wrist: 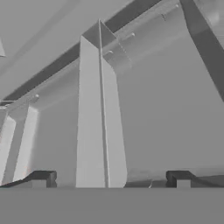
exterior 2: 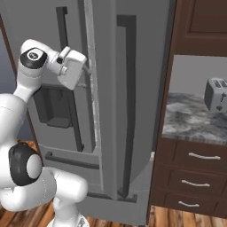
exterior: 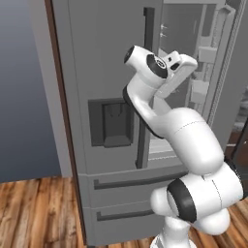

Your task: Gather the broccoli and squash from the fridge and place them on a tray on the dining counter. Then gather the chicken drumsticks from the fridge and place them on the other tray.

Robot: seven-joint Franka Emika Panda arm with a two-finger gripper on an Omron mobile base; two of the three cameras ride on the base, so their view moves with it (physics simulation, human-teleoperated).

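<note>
Arm reaching into the fridge (exterior: 111,72)
Gripper (wrist: 109,178), at 1 o'clock of the dispenser panel (exterior: 112,122), stands wide open, empty, at the right door's (exterior 2: 133,102) parted edge

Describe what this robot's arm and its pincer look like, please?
The arm is made of glossy white, rounded segments joined by dark, nearly black rings and round caps at the joints. It ends in a boxy white hand. The gripper has two small, dark, squarish finger tips with paler faces. No loose cables show on it.
</note>
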